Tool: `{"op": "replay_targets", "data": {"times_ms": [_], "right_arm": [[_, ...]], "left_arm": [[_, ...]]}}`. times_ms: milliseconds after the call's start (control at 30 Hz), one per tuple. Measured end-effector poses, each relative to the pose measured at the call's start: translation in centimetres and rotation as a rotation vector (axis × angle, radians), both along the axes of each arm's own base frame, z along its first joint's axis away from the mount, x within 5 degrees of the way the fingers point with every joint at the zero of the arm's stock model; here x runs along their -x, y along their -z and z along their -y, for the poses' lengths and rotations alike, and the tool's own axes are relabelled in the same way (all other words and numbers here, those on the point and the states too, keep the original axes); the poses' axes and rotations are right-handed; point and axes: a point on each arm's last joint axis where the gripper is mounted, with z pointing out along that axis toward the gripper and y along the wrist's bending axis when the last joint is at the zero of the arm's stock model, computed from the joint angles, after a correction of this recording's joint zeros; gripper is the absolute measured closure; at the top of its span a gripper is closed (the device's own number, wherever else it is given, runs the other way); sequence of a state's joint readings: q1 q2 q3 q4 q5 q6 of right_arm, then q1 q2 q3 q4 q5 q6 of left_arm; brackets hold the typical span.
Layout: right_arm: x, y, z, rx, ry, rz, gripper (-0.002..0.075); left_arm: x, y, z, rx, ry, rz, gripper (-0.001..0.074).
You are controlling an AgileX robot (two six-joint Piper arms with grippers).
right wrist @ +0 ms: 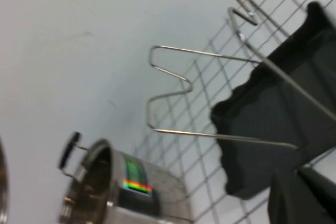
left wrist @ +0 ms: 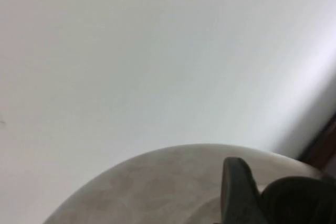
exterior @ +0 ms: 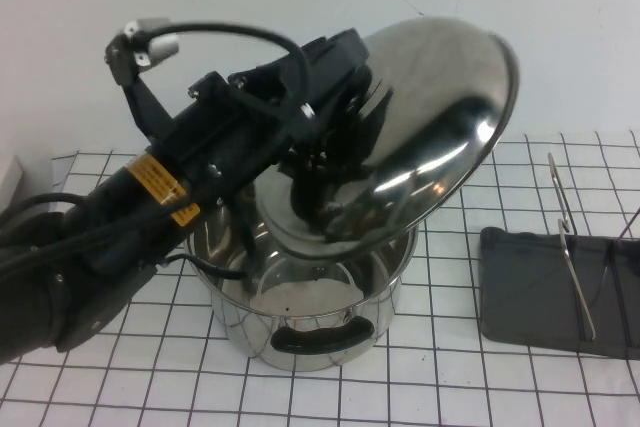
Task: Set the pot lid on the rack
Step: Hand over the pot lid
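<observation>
While your left gripper [exterior: 335,162] grips the pot lid [exterior: 440,117] by its knob, the lid hangs tilted above the open pot [exterior: 310,317] — well clear of the rack [exterior: 570,247], which sits beside the pot. Right gripper [right wrist: 302,195] is close by the rack — its fingers are shut on nothing.

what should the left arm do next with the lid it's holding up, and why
Probably carry it toward the robot's right. The left hand holds the pot lid tilted in the air above the open pot, while the rack stands apart on that side. The right hand is near the rack.
</observation>
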State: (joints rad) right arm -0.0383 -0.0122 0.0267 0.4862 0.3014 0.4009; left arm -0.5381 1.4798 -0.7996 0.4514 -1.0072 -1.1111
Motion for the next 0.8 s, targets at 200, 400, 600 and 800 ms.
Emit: {"op": "replay_targets", "data": {"times_ms": [200,400,600,800], "right_arm": [[-0.2,-0.9,0.0,-0.144,0.029,0.079,0.0729],[-0.2,-1.0,-0.2,-0.137,-0.001,0.089,0.0729],[0.5,-3.9,-1.8,0.016,-0.217,0.279,0.0706],[0.6,-7.7,-2.3,0.113,-0.281,0.48,0.0414]], "left_arm": [[0.4,0.3,0.8,0.114,0.143,-0.068,0.042],[0.6,1.8,2.3,0.062,0.185,-0.083,0.042],[1.7,1.2,6.0,0.022,0.27,0.026,0.042],[1.1,0.7,8.4,0.018,0.321,0.082,0.042]]}}
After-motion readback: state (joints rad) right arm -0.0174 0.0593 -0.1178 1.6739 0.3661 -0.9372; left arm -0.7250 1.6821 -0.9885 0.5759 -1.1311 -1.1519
